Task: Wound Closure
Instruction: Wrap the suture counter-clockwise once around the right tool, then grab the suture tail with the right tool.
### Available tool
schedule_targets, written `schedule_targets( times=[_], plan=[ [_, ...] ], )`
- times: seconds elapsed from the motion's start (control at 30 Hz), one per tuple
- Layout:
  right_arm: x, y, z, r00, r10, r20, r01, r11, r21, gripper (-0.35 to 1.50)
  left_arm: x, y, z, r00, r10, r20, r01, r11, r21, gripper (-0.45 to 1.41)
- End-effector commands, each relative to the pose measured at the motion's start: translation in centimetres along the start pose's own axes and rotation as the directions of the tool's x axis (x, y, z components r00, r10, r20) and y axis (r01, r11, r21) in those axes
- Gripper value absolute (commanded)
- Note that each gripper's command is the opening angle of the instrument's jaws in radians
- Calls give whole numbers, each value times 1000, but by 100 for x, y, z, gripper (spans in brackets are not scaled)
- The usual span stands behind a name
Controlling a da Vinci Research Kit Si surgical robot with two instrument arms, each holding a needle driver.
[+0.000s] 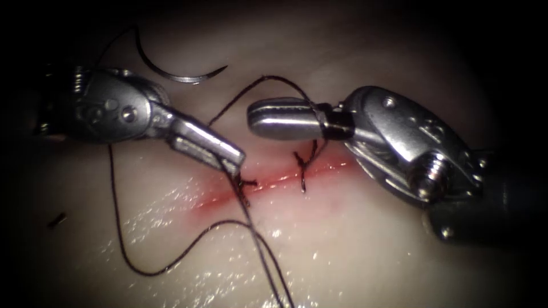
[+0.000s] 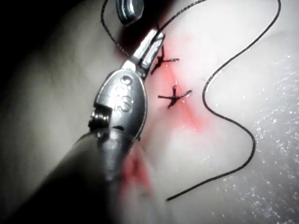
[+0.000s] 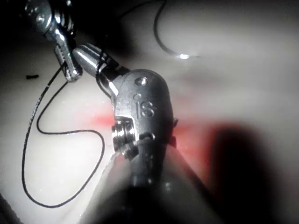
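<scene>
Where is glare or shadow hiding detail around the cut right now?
Endoscope view: wet glare speckles the tissue below the cut; the corners fall dark, but the free needle lying on the tissue stays readable. Left wrist view: the left tool is lit, with its shaft in shadow. Right wrist view: the right tool casts a dark shadow over the red fluid.

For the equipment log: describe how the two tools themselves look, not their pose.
The left gripper is bright polished metal: narrow tapered jaws on a rounded wrist block with round pins, and a ribbed collar behind it. The right gripper has blunt rounded silver jaws and a grey wrist housing with a large threaded screw; its dark shaft follows. Stamped characters mark both wrists.
</scene>
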Motion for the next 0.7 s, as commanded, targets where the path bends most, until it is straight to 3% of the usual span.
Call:
schedule_targets(
  times=[0.03, 0.27, 0.47, 0.6, 0.7],
  plan=[
    [-7, -2, 7, 1000, 19, 14, -18, 1000, -23, -35, -8, -3, 6, 1000, 1, -12, -1, 1000, 15, -45],
    [-15, -4, -3, 996, 90, 10, -88, 989, -115, -35, -19, -3, 13, 999, 7, -35, -3, 994, 105, -45],
    [-1, -2, -8, 953, 281, -116, -303, 911, -279, -35, -23, 20, 33, 1000, 26, -15, -24, 993, 114, -45],
    [-1, -3, -7, 941, 302, -152, -336, 882, -329, 34, -27, 30, 52, 999, 38, -7, -36, 991, 129, -45],
    [-3, -4, -7, 940, 308, -143, -340, 868, -363, 53, -29, 34, 67, 999, 41, -20, -38, 987, 158, -45]
  ],
)
